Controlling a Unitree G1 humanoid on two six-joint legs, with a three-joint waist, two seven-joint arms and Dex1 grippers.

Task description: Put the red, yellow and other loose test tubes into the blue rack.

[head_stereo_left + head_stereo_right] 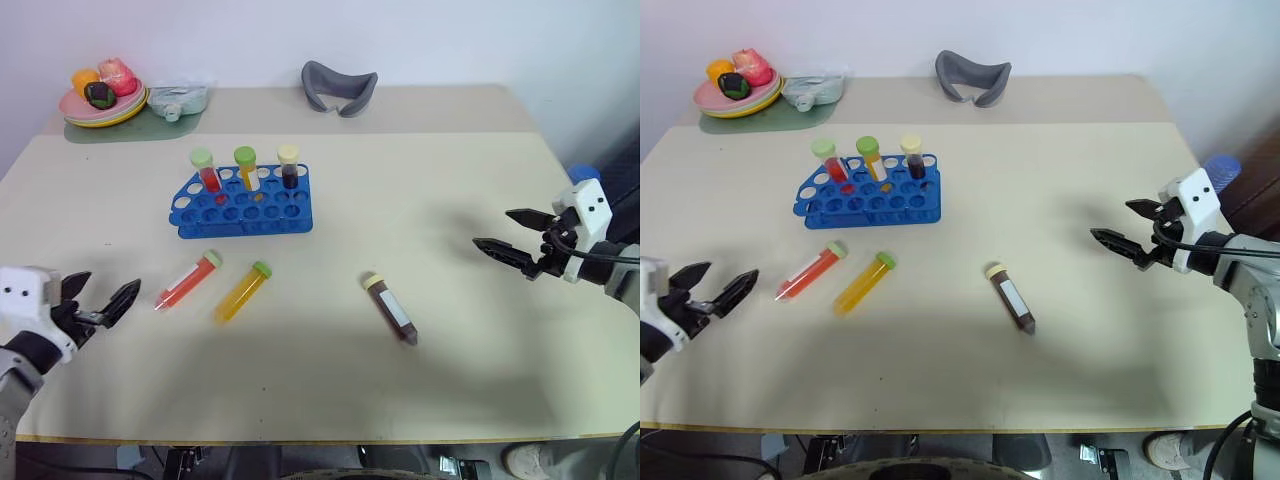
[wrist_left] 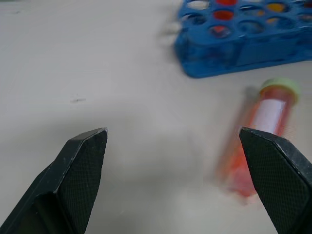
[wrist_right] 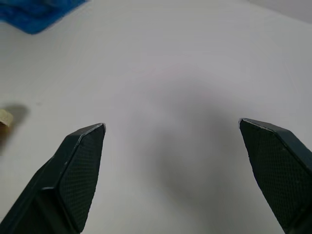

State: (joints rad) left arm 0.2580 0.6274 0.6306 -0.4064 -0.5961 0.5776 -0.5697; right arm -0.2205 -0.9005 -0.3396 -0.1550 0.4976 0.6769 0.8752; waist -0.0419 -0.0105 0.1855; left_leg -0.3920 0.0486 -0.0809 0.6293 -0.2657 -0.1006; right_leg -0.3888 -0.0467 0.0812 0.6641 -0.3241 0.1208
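Three loose tubes lie flat on the table (image 1: 450, 200), all in front of the blue rack (image 1: 243, 205): the red tube (image 1: 187, 281) and the yellow tube (image 1: 243, 292) near it, the brown tube (image 1: 390, 309) farther right. They probably wait for pickup. The left gripper (image 1: 100, 300) and the right gripper (image 1: 510, 232) are wide open, holding nothing.

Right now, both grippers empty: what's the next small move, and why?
Probably ease the left gripper forward and right onto the red tube. Its jaws stand open and empty, and that tube lies flat on the table nearest them, short of the blue rack. The right gripper is open too, but farther from any tube.
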